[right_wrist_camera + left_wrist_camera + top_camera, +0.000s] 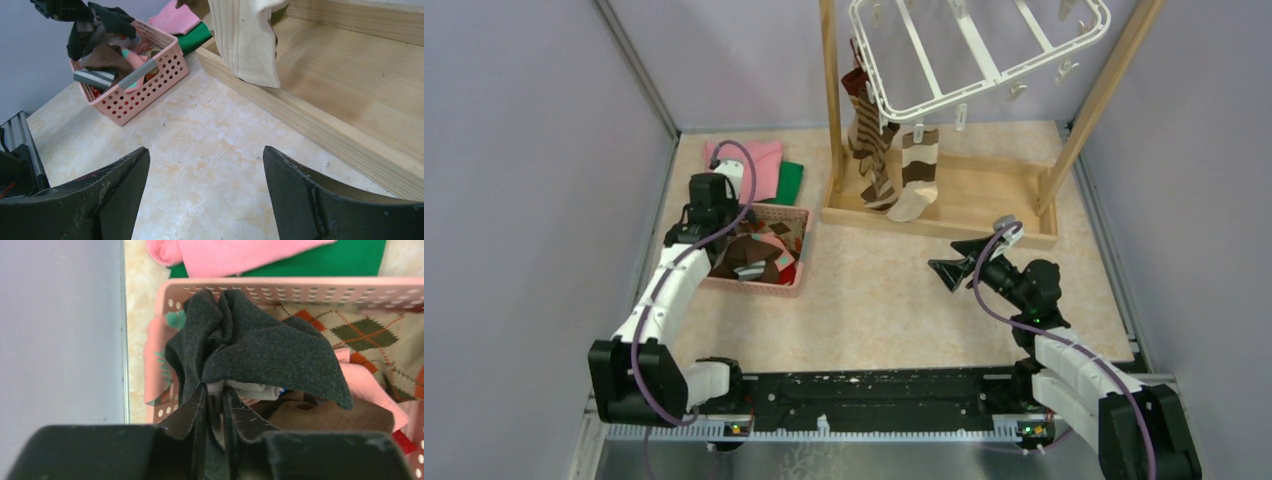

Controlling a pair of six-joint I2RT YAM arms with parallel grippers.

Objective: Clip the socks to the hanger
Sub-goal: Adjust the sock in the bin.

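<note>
Table (884, 290): pale mottled top, grey walls on three sides.

Wooden frame (984, 195): stands at the far side on your right half. It has a flat base tray with two posts rising from it.

Hanger (999, 75): the white rack hangs tilted between the posts, above the tray, with clips dangling round its rim. Two socks hang from its near-left rim. The brown-and-cream sock (917, 175) has its cream toe down at the tray. The darker banded sock (871, 150) hangs just to its left, beside the left post.

Pink basket (759, 287): sits on the far left of the table, close beside the frame's left end, holding a heap of socks. An argyle sock (360, 330) lies on its right side.

Pink cloth (759, 160) and green cloth (789, 183): both lie flat just behind the basket, the pink one overlapping the green.

Left gripper (216, 410): over the basket's far-left corner, fingers pressed together on a bunched dark grey sock (260, 350). You have it raised above the heap. Cannot tell whether its lower end is free of the pile.

Right gripper (204, 152): raised over bare table in front of the frame, pointing toward the basket. Its fingers stand wide apart with nothing between them.
</note>
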